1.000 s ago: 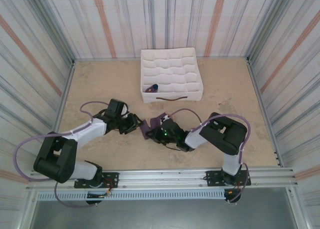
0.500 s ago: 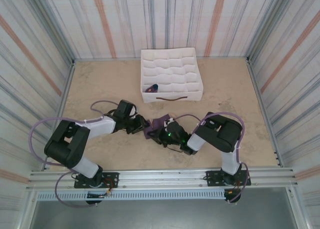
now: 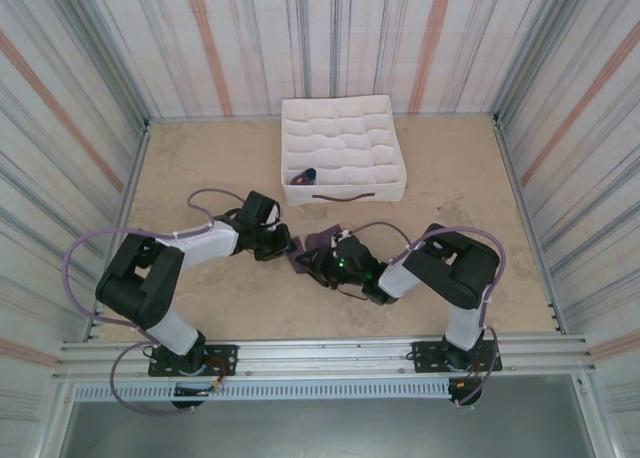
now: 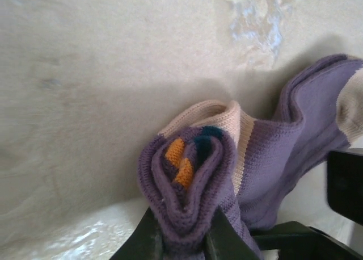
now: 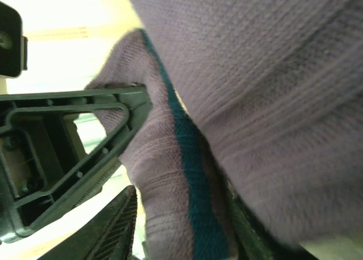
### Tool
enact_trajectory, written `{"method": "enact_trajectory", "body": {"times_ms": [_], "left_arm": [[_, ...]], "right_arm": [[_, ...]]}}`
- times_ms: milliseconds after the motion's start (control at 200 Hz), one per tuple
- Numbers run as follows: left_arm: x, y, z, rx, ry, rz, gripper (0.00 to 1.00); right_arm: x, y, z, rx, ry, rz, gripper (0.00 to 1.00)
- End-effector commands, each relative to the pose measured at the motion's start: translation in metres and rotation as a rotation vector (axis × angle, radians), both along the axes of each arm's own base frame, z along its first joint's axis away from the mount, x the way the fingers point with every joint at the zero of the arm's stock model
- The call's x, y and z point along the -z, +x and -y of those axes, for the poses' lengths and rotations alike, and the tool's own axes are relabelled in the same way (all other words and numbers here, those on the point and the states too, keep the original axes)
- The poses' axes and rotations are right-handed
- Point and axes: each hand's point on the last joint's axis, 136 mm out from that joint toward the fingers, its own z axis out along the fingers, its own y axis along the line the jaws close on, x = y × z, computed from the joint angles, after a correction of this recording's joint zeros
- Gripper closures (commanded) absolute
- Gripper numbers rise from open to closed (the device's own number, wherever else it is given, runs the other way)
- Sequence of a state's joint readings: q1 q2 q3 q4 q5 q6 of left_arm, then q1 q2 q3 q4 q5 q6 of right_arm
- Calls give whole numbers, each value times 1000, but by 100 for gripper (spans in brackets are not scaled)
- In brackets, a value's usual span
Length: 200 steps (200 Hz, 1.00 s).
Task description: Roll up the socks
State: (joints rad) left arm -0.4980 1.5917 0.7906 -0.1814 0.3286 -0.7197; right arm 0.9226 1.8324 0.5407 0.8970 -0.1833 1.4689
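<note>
The purple socks (image 3: 312, 244) lie bunched on the table between my two grippers. In the left wrist view their rolled end (image 4: 187, 180) shows orange and teal layers inside and stands squeezed between my left gripper's dark fingers (image 4: 140, 243). My left gripper (image 3: 287, 246) is shut on that roll. My right gripper (image 3: 318, 265) reaches in from the right. In its wrist view, purple fabric with a teal stripe (image 5: 187, 158) hangs between the parted jaws, and a slit of light separates the left finger (image 5: 110, 229) from the cloth. The right finger is mostly hidden behind the fabric.
A white fabric grid box (image 3: 345, 128) stands at the back centre, with a small purple bundle (image 3: 305, 175) in a front compartment. Striped walls close the table on three sides. The left arm's finger frame (image 5: 68, 141) crosses the right wrist view.
My left gripper moved right to the socks and closed on the rolled end. My right gripper, shut on the fabric before, has loosened its jaws.
</note>
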Motion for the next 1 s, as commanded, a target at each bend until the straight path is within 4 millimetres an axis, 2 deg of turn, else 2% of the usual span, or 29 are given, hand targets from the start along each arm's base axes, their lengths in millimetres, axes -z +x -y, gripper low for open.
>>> {"method": "enact_trajectory", "body": {"times_ms": [0,130,245,306,436,581,711,842,997], "left_arm": [[0,8,-41,-63,128,0,100],[0,8,-65,-122,146,-21,100],[2,-1,-81,-164,158,-58,100],[1,-6,-83,-178,147,-67,100],[2,-17,-82,-192,124,-103,100],[2,-27,-79,-190,105,-141,100],[-3,-29,-80,-192,100,-141,100],[-6,-30,-76,-180,78,-154,100],[-6,-31,-74,-177,71,-160,100]], "right_arm": [[64,-23,51,-91,-407,-87,49],[25,-7,37,-216,-500,100,44],[-6,2,23,-310,-606,288,40],[-20,3,12,-366,-678,408,39],[-37,-5,-16,-459,-781,643,34],[-46,-22,-48,-515,-826,880,31],[-40,-31,-68,-537,-878,987,32],[-33,-31,-83,-554,-938,1051,33],[-21,-23,-91,-568,-973,1060,34]]}}
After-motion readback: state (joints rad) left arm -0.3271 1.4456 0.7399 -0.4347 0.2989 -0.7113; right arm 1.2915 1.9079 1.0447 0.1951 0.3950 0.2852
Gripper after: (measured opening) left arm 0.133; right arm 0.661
